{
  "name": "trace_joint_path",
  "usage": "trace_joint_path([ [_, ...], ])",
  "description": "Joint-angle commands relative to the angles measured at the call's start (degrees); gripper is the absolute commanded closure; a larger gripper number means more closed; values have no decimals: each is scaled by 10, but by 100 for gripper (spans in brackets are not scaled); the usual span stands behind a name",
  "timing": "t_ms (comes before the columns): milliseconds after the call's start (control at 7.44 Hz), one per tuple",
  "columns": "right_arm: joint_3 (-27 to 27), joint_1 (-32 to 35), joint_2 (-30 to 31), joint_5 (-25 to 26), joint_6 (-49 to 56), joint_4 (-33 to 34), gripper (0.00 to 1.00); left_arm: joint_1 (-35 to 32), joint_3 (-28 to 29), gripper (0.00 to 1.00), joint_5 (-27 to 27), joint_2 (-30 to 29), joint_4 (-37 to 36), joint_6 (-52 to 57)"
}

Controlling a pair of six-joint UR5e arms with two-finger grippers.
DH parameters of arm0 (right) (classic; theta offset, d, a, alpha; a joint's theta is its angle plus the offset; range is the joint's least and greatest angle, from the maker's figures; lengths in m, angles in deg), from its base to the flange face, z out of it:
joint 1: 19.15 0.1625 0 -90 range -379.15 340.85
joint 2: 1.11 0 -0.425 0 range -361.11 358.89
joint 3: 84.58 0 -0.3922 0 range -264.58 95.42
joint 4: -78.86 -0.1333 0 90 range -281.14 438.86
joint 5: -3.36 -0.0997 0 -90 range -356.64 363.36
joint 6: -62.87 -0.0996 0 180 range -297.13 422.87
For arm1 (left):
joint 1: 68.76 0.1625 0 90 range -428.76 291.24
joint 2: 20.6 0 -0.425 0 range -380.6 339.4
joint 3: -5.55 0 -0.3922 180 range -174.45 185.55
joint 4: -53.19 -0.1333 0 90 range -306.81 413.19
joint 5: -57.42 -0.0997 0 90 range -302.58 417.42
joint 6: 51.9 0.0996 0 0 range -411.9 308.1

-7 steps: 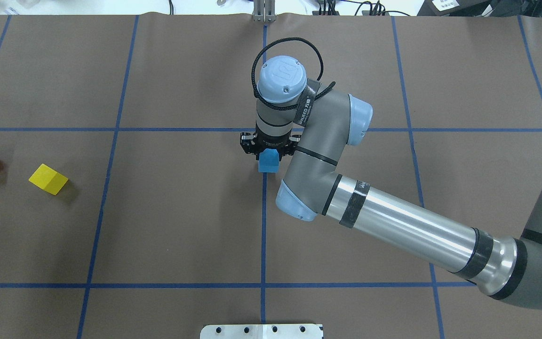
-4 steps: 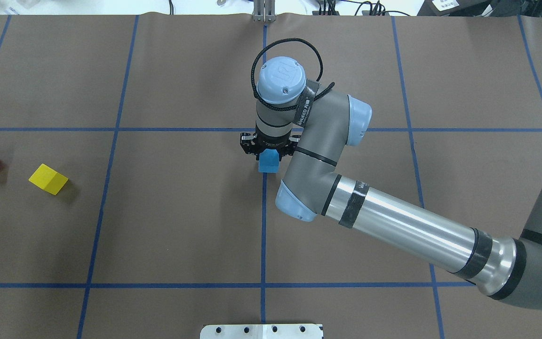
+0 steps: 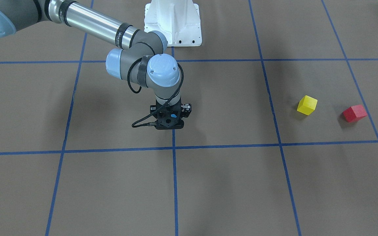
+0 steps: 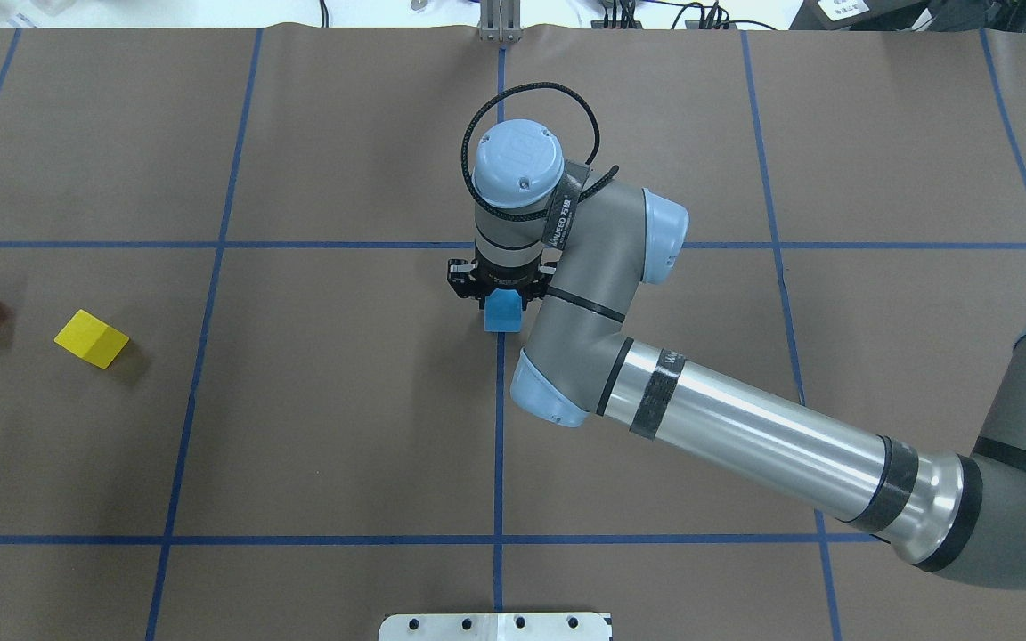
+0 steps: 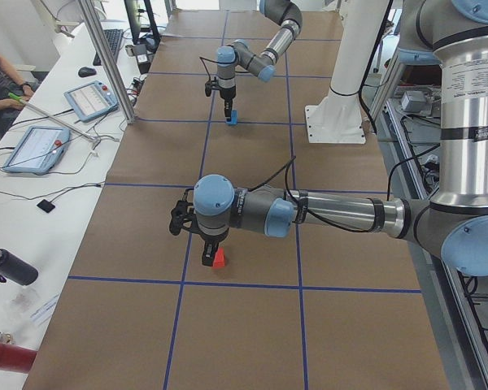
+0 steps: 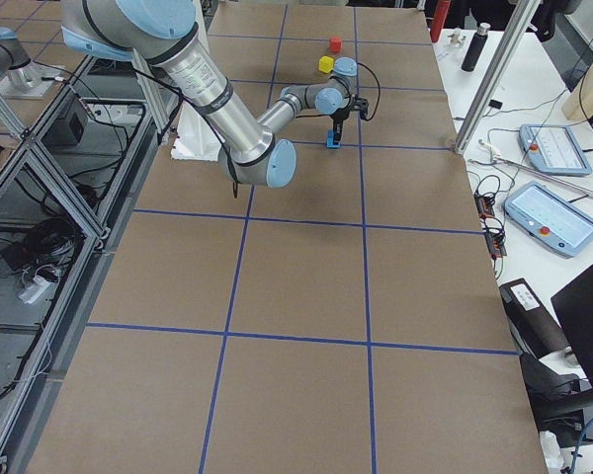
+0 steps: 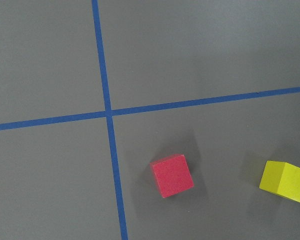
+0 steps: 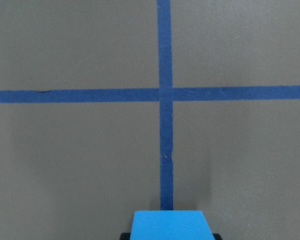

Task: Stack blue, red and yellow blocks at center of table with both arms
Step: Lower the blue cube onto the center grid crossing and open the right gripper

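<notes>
- The table (image 4: 344, 133) is covered w/ brown paper, and a grid is marked on it in blue tape (image 4: 500, 445).
- Even light is cast from above (shadows are soft and faint).
- A white bench (image 5: 32, 236) is set along the side opp. the robot.
- On the bench are laid a pendant (image 5: 34, 148), a 2nd pendant (image 5: 89, 99), a keyboard (image 5: 114, 41) and a black bottle (image 5: 8, 266).
- A slanted alu. post (image 5: 106, 61) is stood btw. bench and table.
- Behind the robot side, an alu. frame (image 6: 49, 163) is seen, w/ cables (image 6: 40, 242) left on the floor beneath.
</notes>
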Motion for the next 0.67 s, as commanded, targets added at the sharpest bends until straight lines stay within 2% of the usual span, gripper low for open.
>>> trace_joint_path([
  [0,0,-2,0,3,1,0,0,0,1,1,0,-1,1,-1],
  [134,-1,-1,-1,3,13,0,0,10,2,1,-5,-1,1,-29],
  [269,-6,0,-1,3,19,0,0,39,2,1,-8,-1,3,-101],
  [538,-55,25,7,-23,17,6,0,74,-3,1,-12,-2,30,-111],
])
